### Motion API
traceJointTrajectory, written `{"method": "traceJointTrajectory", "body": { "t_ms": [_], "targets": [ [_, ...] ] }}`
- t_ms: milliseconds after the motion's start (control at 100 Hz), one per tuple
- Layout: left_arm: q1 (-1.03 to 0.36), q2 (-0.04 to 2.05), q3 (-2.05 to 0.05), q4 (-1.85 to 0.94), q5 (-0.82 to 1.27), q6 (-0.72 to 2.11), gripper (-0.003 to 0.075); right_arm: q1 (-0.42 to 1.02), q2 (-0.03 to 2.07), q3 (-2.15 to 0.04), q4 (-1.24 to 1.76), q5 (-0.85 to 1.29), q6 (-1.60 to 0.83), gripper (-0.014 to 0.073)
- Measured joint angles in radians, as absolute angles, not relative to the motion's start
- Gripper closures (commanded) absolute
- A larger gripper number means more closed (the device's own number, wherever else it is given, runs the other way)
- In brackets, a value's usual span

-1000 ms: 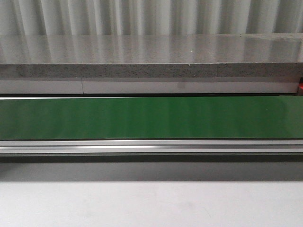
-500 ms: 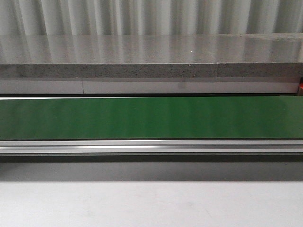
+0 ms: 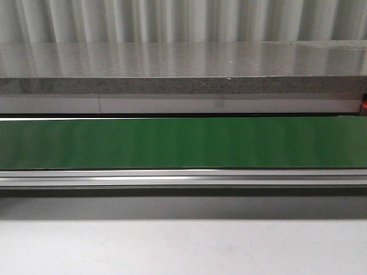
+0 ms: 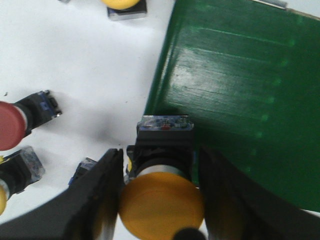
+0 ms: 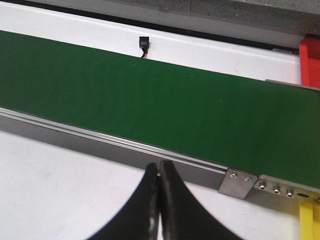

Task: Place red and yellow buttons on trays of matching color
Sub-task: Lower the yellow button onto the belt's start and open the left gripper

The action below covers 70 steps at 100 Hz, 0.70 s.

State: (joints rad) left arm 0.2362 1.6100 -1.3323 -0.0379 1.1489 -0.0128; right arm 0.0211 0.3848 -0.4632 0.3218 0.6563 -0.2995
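One yellow button [image 4: 161, 197] clamped at stiff black body by left gripper [image 4: 159, 195]; light, domed cap slippery; right gripper [image 5: 159, 210] clenched empty

From my left wrist cam I've got a yellow button [image 4: 161, 202] sitting between the fingers, big round mushroom cap toward the camera, black body behind it and a clear block at the far end, right at the edge of the green belt. A red button [image 4: 22, 122] lies on its side on the white table nearby, black body with a bluish end. Another yellow one [image 4: 124, 6] is mostly cut off at the frame edge. The right wrist cam catches a sliver of the red tray [image 5: 310, 62] and a yellow tray [image 5: 309, 220].
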Motion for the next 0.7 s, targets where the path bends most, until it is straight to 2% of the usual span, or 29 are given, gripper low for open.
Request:
{"method": "traceJointTrajectory", "body": {
  "t_ms": [260, 310, 460, 510, 700],
  "targets": [
    [0.199, 1.652, -1.34, -0.04, 1.156, -0.012, 0.0494, 0.021, 0.385, -0.463, 0.322, 0.656, -0.299, 0.066],
    [0.199, 1.665, -1.343, -0.042, 1.16, -0.012, 0.0451, 0.021, 0.385, -0.463, 0.322, 0.656, -0.299, 0.066],
    [0.199, 1.67, -1.355, -0.08, 1.16, 0.0, 0.0198, 0.021, 0.385, -0.463, 0.322, 0.656, -0.299, 0.066],
    [0.199, 1.67, -1.36, -0.099, 1.16, 0.0, 0.0147, 0.021, 0.385, -0.463, 0.322, 0.656, -0.299, 0.066],
    [0.199, 1.67, -1.435, -0.173, 1.158, 0.013, 0.0134, 0.021, 0.385, -0.463, 0.322, 0.656, -0.299, 0.066]
  ]
}}
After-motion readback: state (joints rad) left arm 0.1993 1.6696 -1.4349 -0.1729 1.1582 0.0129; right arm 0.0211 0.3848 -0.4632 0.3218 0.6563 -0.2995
